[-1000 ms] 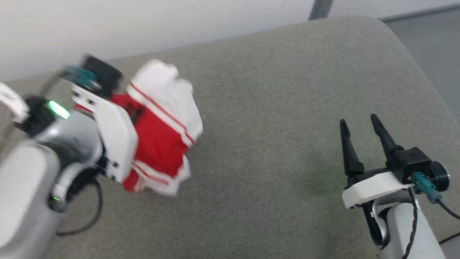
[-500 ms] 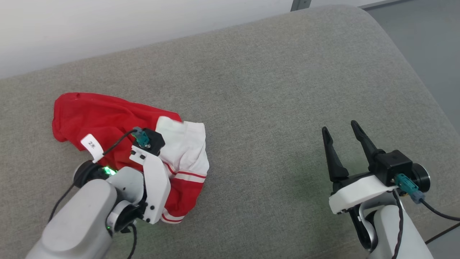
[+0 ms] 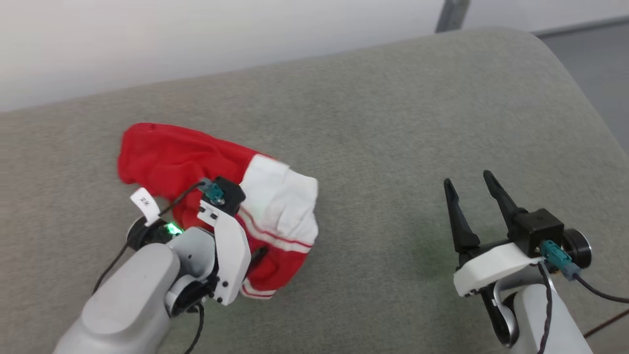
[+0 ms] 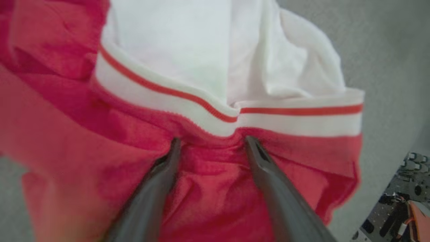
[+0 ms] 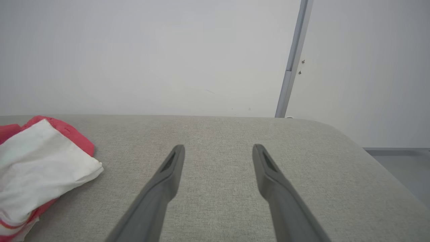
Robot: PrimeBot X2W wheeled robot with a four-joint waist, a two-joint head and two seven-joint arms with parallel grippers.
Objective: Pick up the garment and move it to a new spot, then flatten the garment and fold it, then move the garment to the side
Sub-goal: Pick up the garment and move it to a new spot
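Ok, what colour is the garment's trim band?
The trim band is white with a thin red stripe; left wrist view shows it best.

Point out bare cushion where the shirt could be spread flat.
Widest: grey cushion between the garment and the right gripper, back to the wall. Narrower strip left of the garment. Crowded around the left gripper, fingertips at the red fabric.

The head view looks steeply down on the grey padded surface (image 3: 393,123) from above. The left wrist view sits very close over the garment (image 4: 208,181). The right wrist view faces low and level across the surface toward the wall (image 5: 134,50). All three share the garment.
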